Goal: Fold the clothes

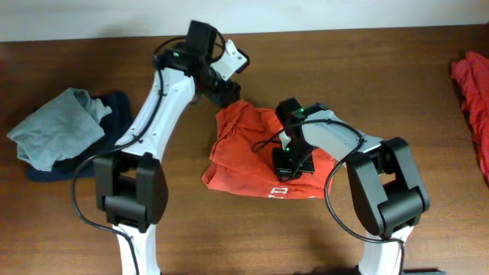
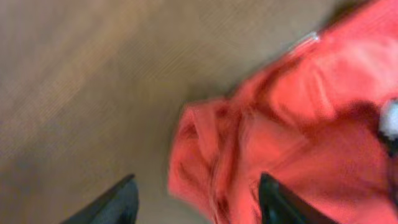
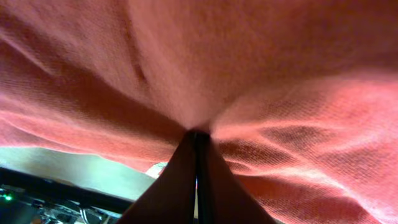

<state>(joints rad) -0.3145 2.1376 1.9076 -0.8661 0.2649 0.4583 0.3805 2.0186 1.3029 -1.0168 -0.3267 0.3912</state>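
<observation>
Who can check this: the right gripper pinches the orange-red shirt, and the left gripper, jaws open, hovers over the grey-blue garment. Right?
No: the left gripper, jaws open, hovers at the edge of the orange-red shirt, not the grey-blue garment, as the left wrist view shows. The rest holds.

Setting: a robot test station of the lab type. Indicators are as follows.

- The desk (image 1: 367, 76) has a dark-brown wood-grain top.
- Two white-and-black robot arms, the left arm (image 1: 164, 99) and the right arm (image 1: 344, 141), rise from bases at its near edge.
- Black cables (image 1: 76, 191) loop openly beside the bases.
- Green indicator lights (image 1: 302, 113) glow on the wrists.
- A pale wall strip (image 1: 344, 14) runs behind the far edge.
- Loose garments lie on the desk as work samples: an orange-red shirt (image 1: 244, 145) mid-desk, a grey-blue garment (image 1: 57, 130) over a navy garment (image 1: 118, 103) on the left, and a red garment (image 1: 474, 84) at the right edge.

The rest of the room is out of view.
</observation>
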